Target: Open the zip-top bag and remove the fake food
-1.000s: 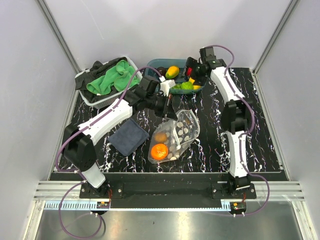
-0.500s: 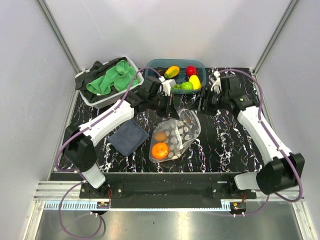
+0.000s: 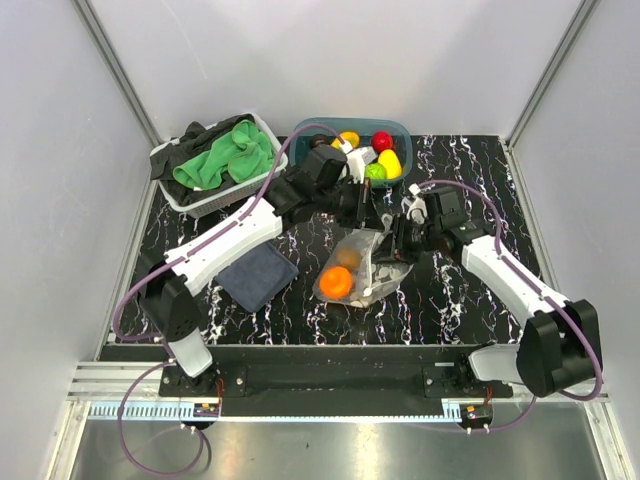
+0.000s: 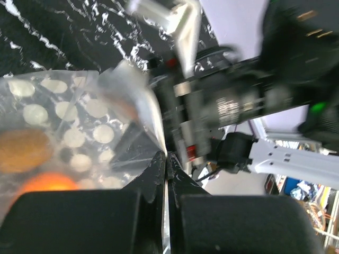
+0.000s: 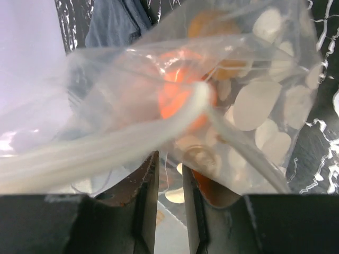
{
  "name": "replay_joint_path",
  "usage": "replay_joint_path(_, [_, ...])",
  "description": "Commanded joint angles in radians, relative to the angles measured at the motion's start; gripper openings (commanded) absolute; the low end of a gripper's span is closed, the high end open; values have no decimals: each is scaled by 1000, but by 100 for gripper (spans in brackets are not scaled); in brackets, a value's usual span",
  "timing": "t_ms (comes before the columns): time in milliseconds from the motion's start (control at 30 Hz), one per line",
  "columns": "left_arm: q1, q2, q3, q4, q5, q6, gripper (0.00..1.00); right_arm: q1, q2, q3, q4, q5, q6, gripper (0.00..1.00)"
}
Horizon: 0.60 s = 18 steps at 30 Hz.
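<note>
Top view: the bag [image 3: 365, 262] is at the worktop's middle, its top lifted in the left pincer [image 3: 374, 218], with the right pincer [image 3: 400, 246] just beside its mouth.
Left wrist: jaws shut on the film. Judged soft, slippery and light, with fruit [image 3: 337, 283] weighting the bottom. You should take the stiffer zip strip [image 5: 106, 148].
Right wrist: jaws narrow; you cannot tell whether film sits between them. The fruit is blurred behind the film.

White basket [image 3: 200, 207] (green cloth [image 3: 222, 157] inside), teal tub [image 3: 402, 135], navy cloth [image 3: 255, 277], marbled table [image 3: 470, 170]
</note>
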<state>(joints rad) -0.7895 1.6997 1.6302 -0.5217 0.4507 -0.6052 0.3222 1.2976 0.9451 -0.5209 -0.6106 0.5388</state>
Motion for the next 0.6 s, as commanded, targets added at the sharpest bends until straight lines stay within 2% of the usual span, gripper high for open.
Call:
replay_joint_path(0, [-14, 43, 80, 46, -18, -47, 0, 12, 37, -49, 160, -60, 58, 32])
replay_joint_path(233, [-37, 100, 103, 51, -17, -70, 0, 11, 83, -114, 260, -48, 104, 33])
replay_joint_path(267, [-37, 98, 91, 51, -24, -77, 3, 11, 98, -115, 260, -51, 105, 33])
replay_joint_path(300, [-37, 94, 85, 52, -38, -80, 18, 12, 103, -117, 263, -57, 105, 33])
replay_joint_path(367, [-37, 72, 76, 49, -56, -62, 28, 11, 106, -129, 272, -58, 102, 34])
replay_joint_path(400, [-37, 57, 56, 48, -81, -47, 36, 11, 104, -132, 274, -54, 101, 34])
replay_joint_path(533, [-30, -52, -29, 37, -162, -11, 51, 9, 86, -147, 269, -43, 92, 36])
replay_joint_path(567, [-21, -102, -47, 28, -170, -7, 51, 9, 77, -155, 271, -40, 92, 36])
